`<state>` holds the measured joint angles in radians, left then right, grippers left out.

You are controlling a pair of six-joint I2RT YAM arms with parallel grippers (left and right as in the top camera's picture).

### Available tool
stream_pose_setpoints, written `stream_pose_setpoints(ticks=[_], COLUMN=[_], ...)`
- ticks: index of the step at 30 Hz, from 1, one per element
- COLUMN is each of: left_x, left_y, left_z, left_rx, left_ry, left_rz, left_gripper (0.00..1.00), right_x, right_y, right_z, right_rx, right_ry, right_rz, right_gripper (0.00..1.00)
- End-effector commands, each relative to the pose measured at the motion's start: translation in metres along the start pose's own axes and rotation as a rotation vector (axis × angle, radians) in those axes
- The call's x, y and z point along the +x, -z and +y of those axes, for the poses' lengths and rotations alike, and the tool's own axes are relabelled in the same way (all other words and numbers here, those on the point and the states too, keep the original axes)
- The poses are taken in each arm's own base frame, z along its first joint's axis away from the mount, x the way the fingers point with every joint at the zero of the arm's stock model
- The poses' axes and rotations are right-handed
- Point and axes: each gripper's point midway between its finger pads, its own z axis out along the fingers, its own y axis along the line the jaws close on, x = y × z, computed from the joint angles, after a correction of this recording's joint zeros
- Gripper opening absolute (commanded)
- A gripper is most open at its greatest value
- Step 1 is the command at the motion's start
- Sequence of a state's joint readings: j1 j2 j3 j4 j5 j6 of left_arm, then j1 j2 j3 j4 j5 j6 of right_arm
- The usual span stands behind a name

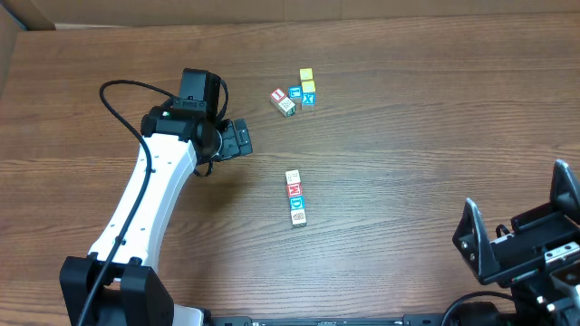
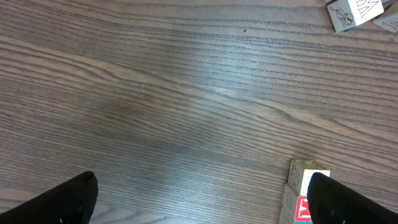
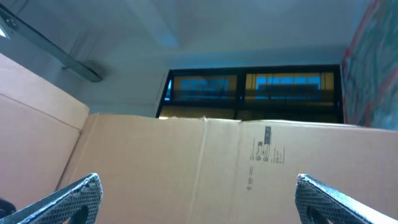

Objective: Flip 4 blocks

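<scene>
Wooden blocks [image 1: 295, 197] are laid in a touching row of four mid-table [image 1: 408, 145]: cream, red, blue, cream. White left arm [image 1: 145, 195] is stretched up-table, with the left gripper [image 1: 241, 139] held low over bare wood left of the row, jaws spread wide, nothing gripped. Right gripper [image 1: 517, 214] is moving at the near-right edge, tilted upward, jaws apart, empty.

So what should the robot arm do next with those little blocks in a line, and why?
Probably slide the left gripper toward the line of four blocks and settle over the cream end block. Its jaws are open and empty, that block sits just beside one fingertip in the wrist view, and the right gripper is moving far off, pointing upward.
</scene>
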<state>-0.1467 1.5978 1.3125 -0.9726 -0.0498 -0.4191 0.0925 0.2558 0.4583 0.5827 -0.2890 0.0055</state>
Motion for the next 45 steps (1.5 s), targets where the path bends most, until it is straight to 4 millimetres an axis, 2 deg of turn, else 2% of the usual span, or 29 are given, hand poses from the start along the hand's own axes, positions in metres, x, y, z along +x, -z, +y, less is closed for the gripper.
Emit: stream_pose_setpoints(ticks=[1, 12, 16, 20, 26, 27, 32, 36, 40, 43, 45], left_x=[-0.007, -0.007, -0.007, -0.007, -0.007, -0.007, -0.007, -0.007, -0.007, -0.007, -0.007], left_y=[0.005, 0.005, 0.005, 0.005, 0.005, 0.005, 0.005, 0.005, 0.005, 0.005, 0.005], left_z=[0.000, 0.000, 0.000, 0.000, 0.000, 0.000, 0.000, 0.000, 0.000, 0.000, 0.000], left_rx=[-0.003, -0.003, -0.003, -0.003, -0.003, -0.003, -0.003, -0.003, -0.004, -0.003, -0.003], left_ry=[0.019, 0.019, 0.018, 0.018, 0.018, 0.018, 0.018, 0.018, 0.018, 0.018, 0.018], left_rz=[-0.024, -0.024, -0.024, -0.024, -0.024, -0.024, -0.024, -0.024, -0.024, -0.024, -0.024], left_gripper=[1.00, 1.00, 1.00, 1.00, 1.00, 1.00, 1.00, 1.00, 1.00, 1.00, 1.00], right_x=[0.000, -0.006, 0.004, 0.030, 0.090, 0.104, 0.150, 0.198, 0.243, 0.264, 0.267], right_y=[0.010, 0.053, 0.063, 0.066, 0.075, 0.077, 0.085, 0.104, 0.135, 0.156, 0.161], right_z=[0.004, 0.014, 0.009, 0.004, 0.003, -0.001, -0.005, -0.003, -0.003, -0.005, -0.010], right_rx=[-0.003, 0.005, 0.049, 0.074, 0.086, 0.105, 0.138, 0.151, 0.196, 0.240, 0.278], right_ry=[0.014, 0.064, 0.063, 0.043, -0.002, -0.017, -0.056, -0.109, -0.152, -0.162, -0.150], right_rz=[-0.022, -0.185, -0.197, -0.134, 0.027, 0.081, 0.268, 0.474, 0.691, 0.807, 0.829], right_gripper=[1.00, 1.00, 1.00, 1.00, 1.00, 1.00, 1.00, 1.00, 1.00, 1.00, 1.00])
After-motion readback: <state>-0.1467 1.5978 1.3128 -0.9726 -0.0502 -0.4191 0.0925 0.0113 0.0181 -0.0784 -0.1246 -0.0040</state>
